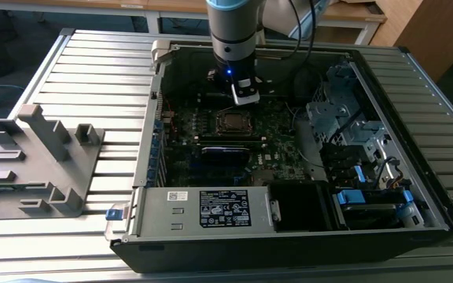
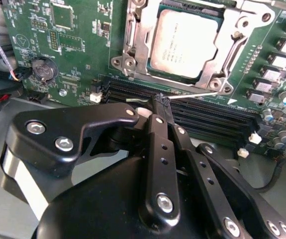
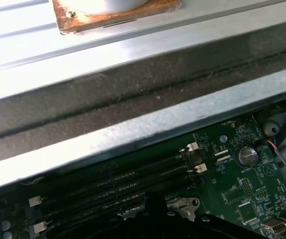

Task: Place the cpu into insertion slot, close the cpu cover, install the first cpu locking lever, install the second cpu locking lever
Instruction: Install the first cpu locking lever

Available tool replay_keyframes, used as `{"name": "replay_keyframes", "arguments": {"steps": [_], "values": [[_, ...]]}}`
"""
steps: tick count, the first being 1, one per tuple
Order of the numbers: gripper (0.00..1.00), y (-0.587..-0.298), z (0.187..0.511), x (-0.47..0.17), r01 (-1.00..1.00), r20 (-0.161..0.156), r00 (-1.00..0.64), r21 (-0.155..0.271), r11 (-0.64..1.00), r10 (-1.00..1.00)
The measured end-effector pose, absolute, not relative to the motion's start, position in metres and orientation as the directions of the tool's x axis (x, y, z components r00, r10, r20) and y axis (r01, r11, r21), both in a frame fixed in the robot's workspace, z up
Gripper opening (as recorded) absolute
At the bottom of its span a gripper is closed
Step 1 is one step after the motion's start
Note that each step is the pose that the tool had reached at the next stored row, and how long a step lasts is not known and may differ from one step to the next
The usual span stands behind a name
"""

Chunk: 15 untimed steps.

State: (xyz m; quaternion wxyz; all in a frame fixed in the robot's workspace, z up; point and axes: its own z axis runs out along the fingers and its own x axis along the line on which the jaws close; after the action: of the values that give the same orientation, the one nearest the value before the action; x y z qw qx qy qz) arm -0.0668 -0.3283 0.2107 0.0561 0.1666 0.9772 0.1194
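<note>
**Cpu seated, cover down, gripper at the lever**

We see the cpu [image 2: 185, 42] lying flat in its socket, with the cpu cover [image 2: 133, 47] framing it. Just beside the socket, a thin locking lever [image 2: 195, 94] runs along the memory slots [image 2: 207, 119]. The gripper [image 2: 161, 98] meets the lever's end with fingers drawn narrow. We cannot tell whether they pinch it.

slatted table [image 1: 92, 65] with open computer case [image 1: 250, 250], grey fixture [image 1: 42, 159]

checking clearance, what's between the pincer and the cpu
In the second wrist view: black memory slots by the pincer, then the cover frame's edge around the cpu. A thin lever runs off the pincer tip.
</note>
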Motion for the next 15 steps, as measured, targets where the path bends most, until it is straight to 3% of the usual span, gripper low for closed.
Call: {"name": "replay_keyframes", "arguments": {"steps": [15], "values": [[0.1,-0.3281,0.2059,-0.069,0.311,-0.079,-0.937,0.257,0.915,0.341]]}}
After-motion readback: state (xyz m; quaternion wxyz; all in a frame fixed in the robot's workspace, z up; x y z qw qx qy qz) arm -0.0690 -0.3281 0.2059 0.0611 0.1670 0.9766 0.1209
